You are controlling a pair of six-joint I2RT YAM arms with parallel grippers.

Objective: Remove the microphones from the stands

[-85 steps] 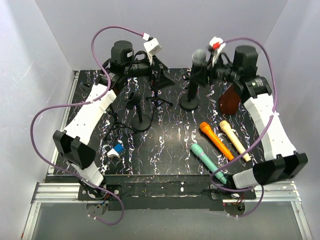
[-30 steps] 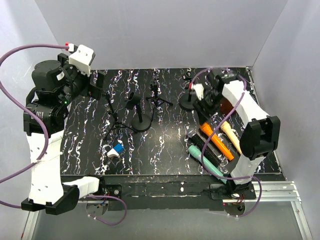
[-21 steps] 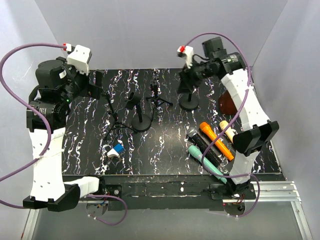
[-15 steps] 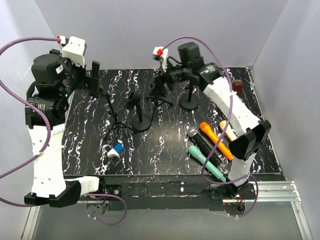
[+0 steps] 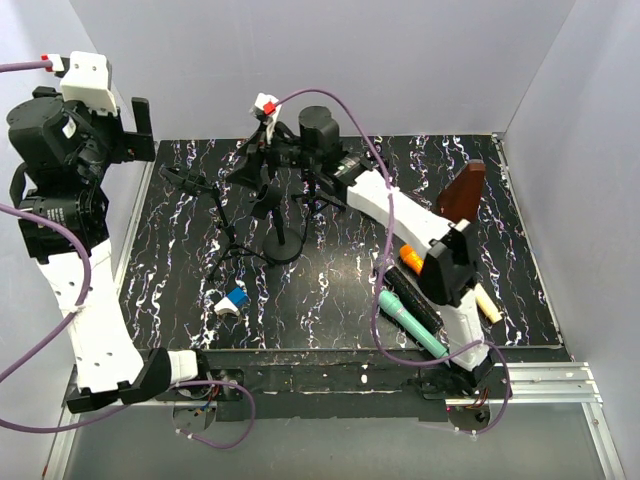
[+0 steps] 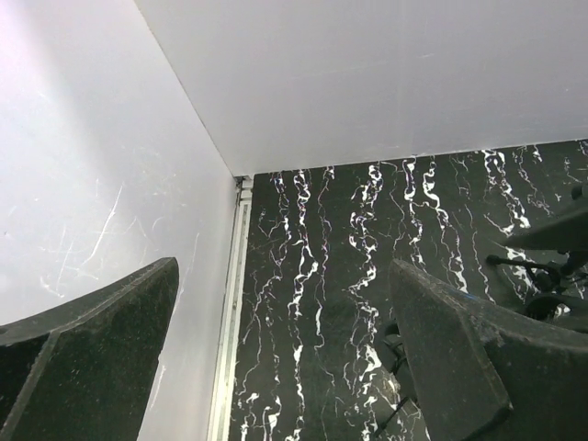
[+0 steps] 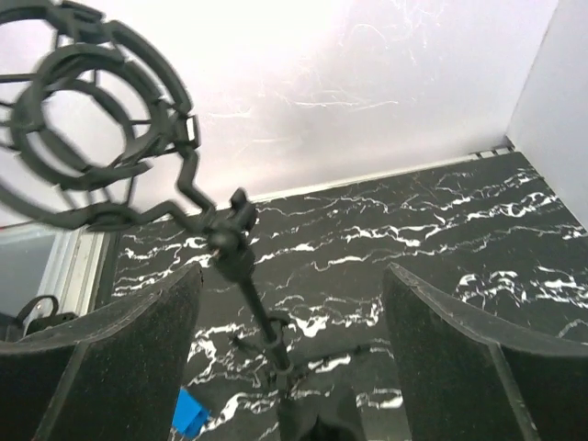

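A black microphone (image 5: 412, 305) lies flat on the table between the teal microphone (image 5: 405, 318) and the orange one (image 5: 408, 258), partly hidden by my right arm. My right gripper (image 5: 252, 165) is open and empty, reaching over the stands at the back centre. In the right wrist view its fingers (image 7: 292, 276) frame an empty shock-mount stand (image 7: 83, 119). My left gripper (image 5: 135, 122) is open and empty, raised high at the far left; it also shows in the left wrist view (image 6: 283, 276). The round-base stand at the back right is hidden behind my right arm.
A tripod stand with the shock mount (image 5: 188, 183), a round-base stand (image 5: 280, 238) and a small tripod (image 5: 318, 190) crowd the back centre. A cream microphone (image 5: 488, 302), a brown object (image 5: 462, 192) and a blue-and-white piece (image 5: 232, 300) are also on the table.
My right arm swung left across the back, from the round-base stand to the centre stands. My left arm rose and drew back to the far left. The black microphone went from the round-base stand to the table beside the teal one.
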